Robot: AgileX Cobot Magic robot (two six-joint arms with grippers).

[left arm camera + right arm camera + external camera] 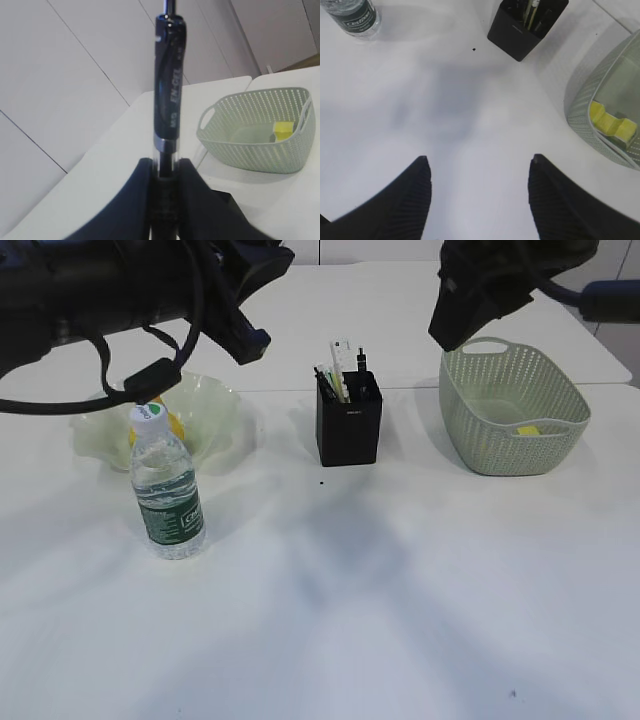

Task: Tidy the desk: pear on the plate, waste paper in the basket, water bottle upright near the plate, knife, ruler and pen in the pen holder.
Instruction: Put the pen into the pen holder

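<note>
Exterior view: the white table (420,620) is smooth and matte, with soft shadows across it. The water bottle (167,495) stands upright near its left side, clear ribbed plastic with a white cap and dark green label, just in front of the plate (215,415), a pale green translucent glass dish with a ruffled rim. A bit of the yellow pear (176,424) shows behind the bottle's neck, on the plate. In the middle stands the pen holder (349,425), a black square box with several thin items sticking out of its top, one of them pale and flat; which is which cannot be told. To the right sits the basket (512,408), sage-green plastic with perforated woven-look walls and a handle cut-out; the waste paper (528,430), small and bright yellow, lies inside it. Both dark arms hang above the table at the top edge, clear of it.

Left wrist view: the left tool (165,192) is pinched narrow on a pen (168,95), whose barrel stands straight up between the dark fingers (135,200), with a clear lower section, a metal ring and a glossy dark grip printed with pale letters. The basket and its yellow paper lie beyond, to the right.

Right wrist view: the right tool (479,167) stands wide, with nothing between its ridged black fingers (415,192), above bare table. The pen holder, the bottle's base and the basket's rim lie along the top and right edges.
</note>
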